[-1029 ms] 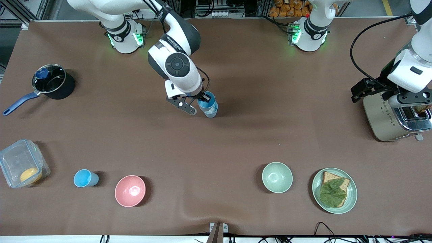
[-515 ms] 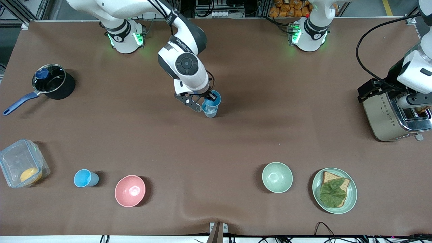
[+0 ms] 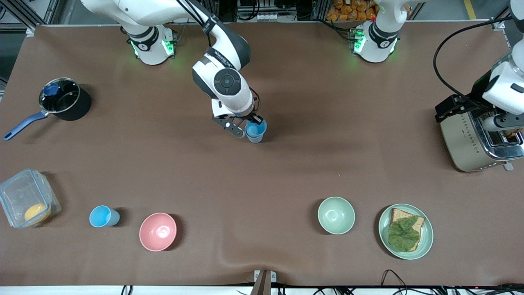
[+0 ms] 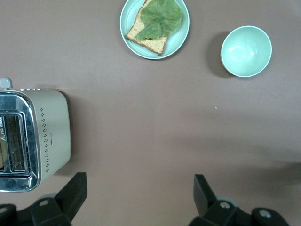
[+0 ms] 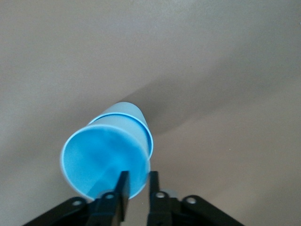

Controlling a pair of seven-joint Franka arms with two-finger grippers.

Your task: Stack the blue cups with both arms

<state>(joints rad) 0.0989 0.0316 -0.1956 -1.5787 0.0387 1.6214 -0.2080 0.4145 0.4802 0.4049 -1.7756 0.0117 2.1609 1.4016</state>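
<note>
My right gripper (image 3: 251,122) is opening at the rim of a sky-blue cup (image 3: 256,130) at the middle of the table, one finger inside and one outside. That cup sits nested in a paler blue cup (image 3: 256,139) standing on the table. In the right wrist view the gripper (image 5: 138,186) is letting go of the sky-blue cup (image 5: 101,162), and the paler cup (image 5: 126,112) shows below it. Another sky-blue cup (image 3: 103,216) stands alone beside the pink bowl (image 3: 158,231). My left gripper (image 3: 451,108) hangs open and empty beside the toaster (image 3: 470,143); its fingers show wide apart in the left wrist view (image 4: 139,181).
A pale green bowl (image 3: 336,215) and a plate with bread and a leaf (image 3: 405,231) lie near the front camera. A black pot (image 3: 64,99) and a clear lidded box (image 3: 25,198) are at the right arm's end. The toaster (image 4: 33,139) shows in the left wrist view.
My right gripper has lowered the sky-blue cup down into the paler cup. The left arm has shifted slightly toward its own end of the table.
</note>
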